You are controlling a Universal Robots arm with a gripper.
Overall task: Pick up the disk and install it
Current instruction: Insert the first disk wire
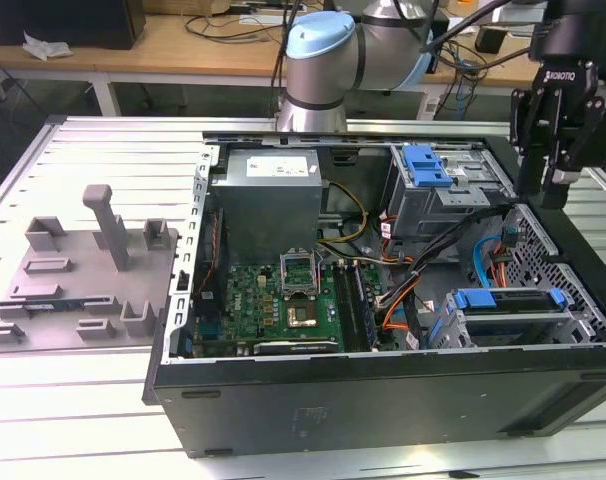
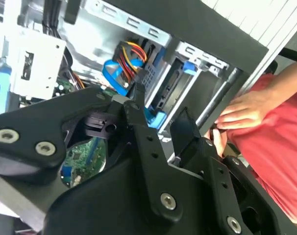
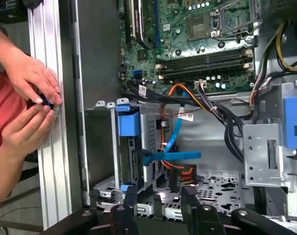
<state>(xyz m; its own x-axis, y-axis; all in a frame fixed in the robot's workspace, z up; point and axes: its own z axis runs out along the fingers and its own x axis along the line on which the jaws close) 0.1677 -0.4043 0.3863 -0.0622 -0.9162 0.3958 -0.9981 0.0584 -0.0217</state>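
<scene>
The robot's claw (image 1: 543,188) hangs wide and empty over a corner of the computer case (image 1: 383,400), near the disk (image 1: 508,308) lying in its bay. A clean grip likely demands squaring to its blue frame (image 1: 480,298), clear of cables (image 1: 453,237).

arm (image 1: 323,60) stands at the far side, elbow joint bent, wrist carried over to the exterior view's right. claw (image 1: 545,192) hangs upright, tips pointing down. in both wrist views its two fingers (image 3: 130,196) (image 2: 185,122) stand apart, jaws parted, with nothing gripped between them.
</scene>
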